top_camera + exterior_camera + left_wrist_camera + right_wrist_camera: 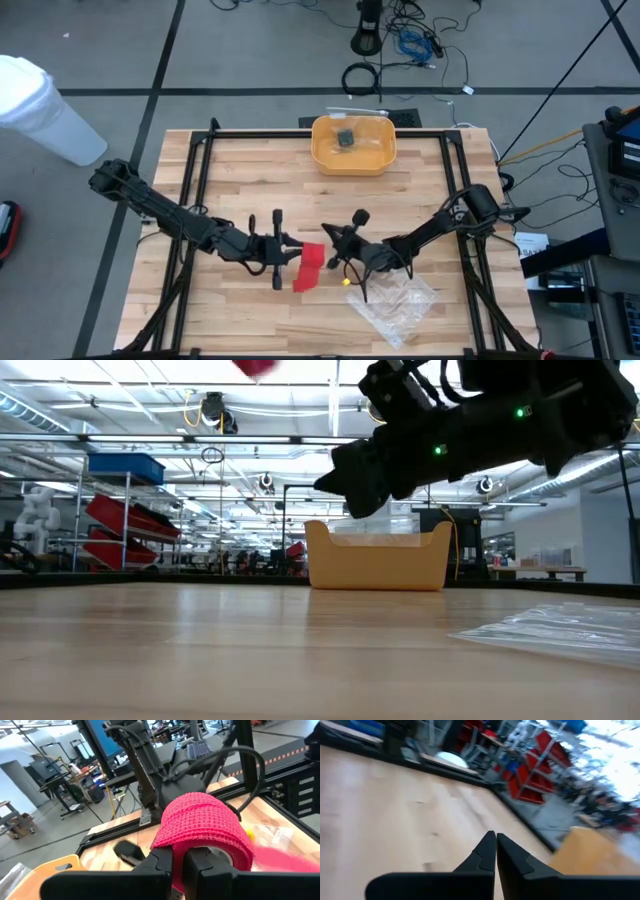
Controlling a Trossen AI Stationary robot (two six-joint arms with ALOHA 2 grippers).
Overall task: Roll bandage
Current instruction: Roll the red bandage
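Bandage, wooden table, warehouse shelving

No legible txt, labels, nos. or signs in any view.

Left claw clamped on red bandage, tail hanging just past its tip. Right claw shut, empty, just beside the bandage, facing left claw. Clear plastic bag beside right arm; yellow tub well apart on table.

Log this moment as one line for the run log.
left pincer: shut on bandage, lifted | right pincer: shut, empty | yellow tub: far side
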